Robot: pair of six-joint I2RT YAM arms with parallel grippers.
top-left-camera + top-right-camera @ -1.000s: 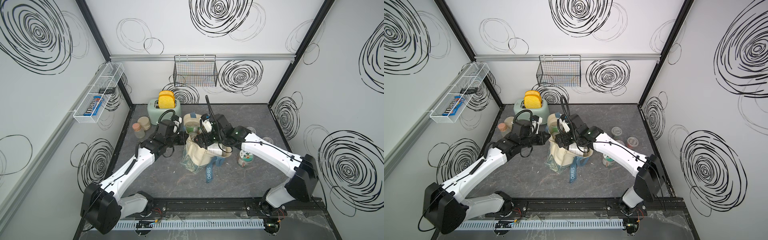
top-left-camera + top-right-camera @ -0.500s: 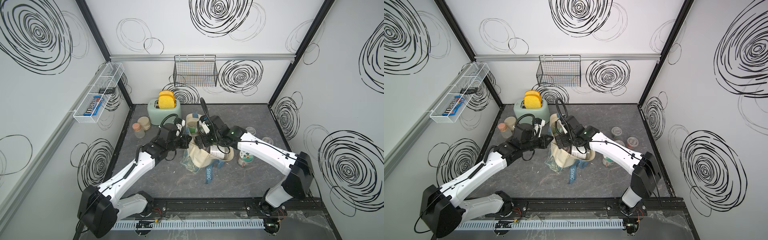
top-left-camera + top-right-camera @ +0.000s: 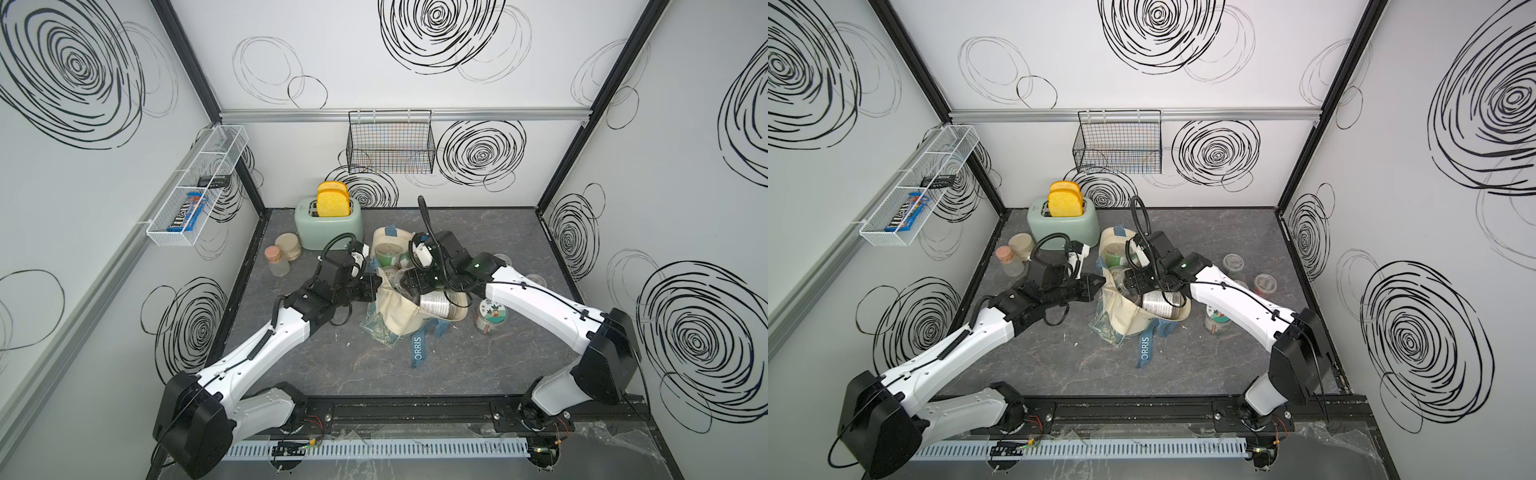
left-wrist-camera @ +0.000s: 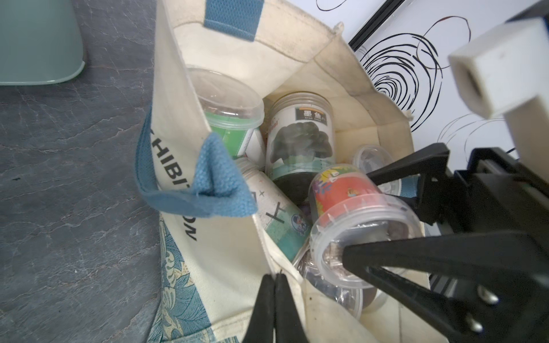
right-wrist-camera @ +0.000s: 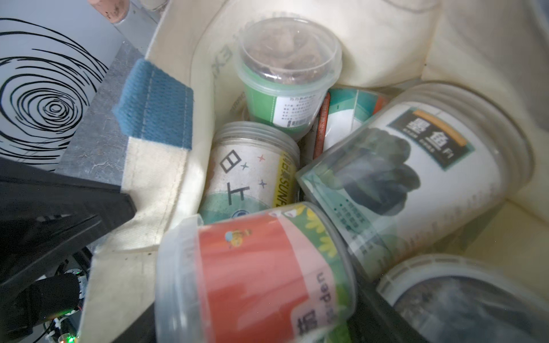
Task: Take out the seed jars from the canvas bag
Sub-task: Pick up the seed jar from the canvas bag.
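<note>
Holding the canvas bag [image 4: 231, 261] open, your left pincer [image 4: 274, 285] is pinched shut on its rim. Your right pincer [image 4: 356, 213] straddles the red-labelled seed jar [image 4: 344, 202], which lies atop other jars [image 4: 300, 139] inside. Whether it presses yet, you cannot tell. The jar is likely light, slick, thin plastic, so grip its labelled middle gently.

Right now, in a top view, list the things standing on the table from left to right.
Pink-topped jar → toaster → canvas bag → sticker-lidded seed jar.
</note>
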